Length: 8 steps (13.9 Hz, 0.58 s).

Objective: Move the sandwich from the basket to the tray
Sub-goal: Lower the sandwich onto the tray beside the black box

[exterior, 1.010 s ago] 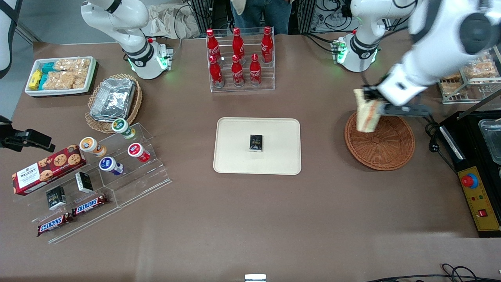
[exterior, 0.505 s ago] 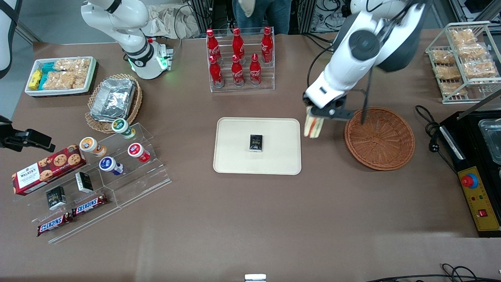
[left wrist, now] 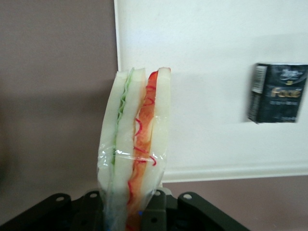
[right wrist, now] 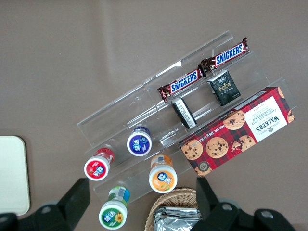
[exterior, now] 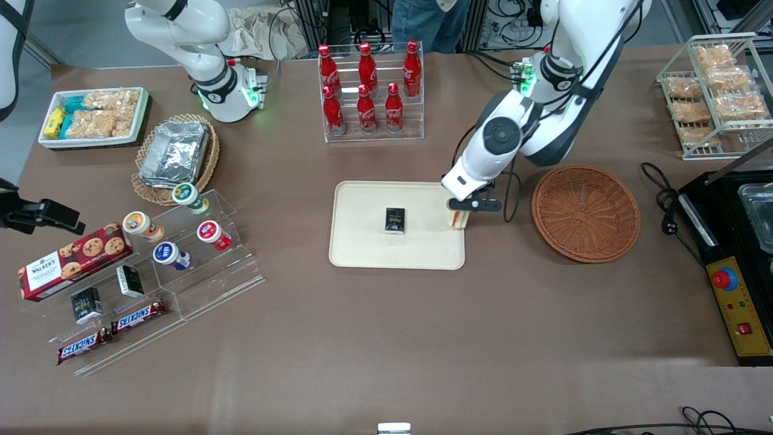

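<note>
My left gripper (exterior: pixel 457 212) hangs over the edge of the cream tray (exterior: pixel 362 248) that lies nearest the reddish-brown wicker basket (exterior: pixel 585 212). It is shut on the sandwich (left wrist: pixel 135 144), a plastic-wrapped wedge of pale bread with green and orange-red filling, held upright between the black fingers (left wrist: pixel 154 211). Only a sliver of the sandwich (exterior: pixel 456 220) shows under the arm in the front view. Nothing lies in the basket. The tray (left wrist: pixel 216 38) carries a small black box (left wrist: pixel 277 93).
The black box (exterior: pixel 395 220) sits near the tray's middle. A rack of red cola bottles (exterior: pixel 369 90) stands farther from the front camera than the tray. An acrylic stand with cups, Snickers bars and a cookie box (exterior: pixel 72 261) lies toward the parked arm's end. A wire snack rack (exterior: pixel 715 90) and black machine (exterior: pixel 734 254) flank the basket.
The left arm carried the sandwich from above the basket, across the bare table, to the tray's edge, and has come down lower. The basket is left with nothing in it.
</note>
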Tool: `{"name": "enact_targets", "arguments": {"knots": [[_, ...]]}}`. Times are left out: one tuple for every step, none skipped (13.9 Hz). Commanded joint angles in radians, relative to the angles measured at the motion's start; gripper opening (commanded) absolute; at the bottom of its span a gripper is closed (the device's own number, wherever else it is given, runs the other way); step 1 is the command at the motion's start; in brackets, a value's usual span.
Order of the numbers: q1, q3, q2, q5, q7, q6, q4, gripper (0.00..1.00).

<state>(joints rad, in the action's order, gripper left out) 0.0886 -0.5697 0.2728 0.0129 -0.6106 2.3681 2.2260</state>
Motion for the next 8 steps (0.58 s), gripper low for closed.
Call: {"name": "enact_targets", "arguments": {"knots": [[0.023,0.002,0.057,0.064,-0.075,0.031,-0.028,0.0],[0.026,0.002,0.072,0.065,-0.075,0.042,-0.029,0.0],[0.026,0.004,0.078,0.081,-0.077,0.054,-0.029,0.0],[0.026,0.004,0.091,0.093,-0.08,0.063,-0.032,0.0],[0.032,0.004,0.101,0.101,-0.089,0.063,-0.038,0.0],[0.039,0.005,0.112,0.128,-0.11,0.065,-0.048,0.0],[0.039,0.007,0.13,0.174,-0.148,0.065,-0.061,0.0],[0.04,0.005,0.143,0.224,-0.208,0.065,-0.072,0.0]]}}
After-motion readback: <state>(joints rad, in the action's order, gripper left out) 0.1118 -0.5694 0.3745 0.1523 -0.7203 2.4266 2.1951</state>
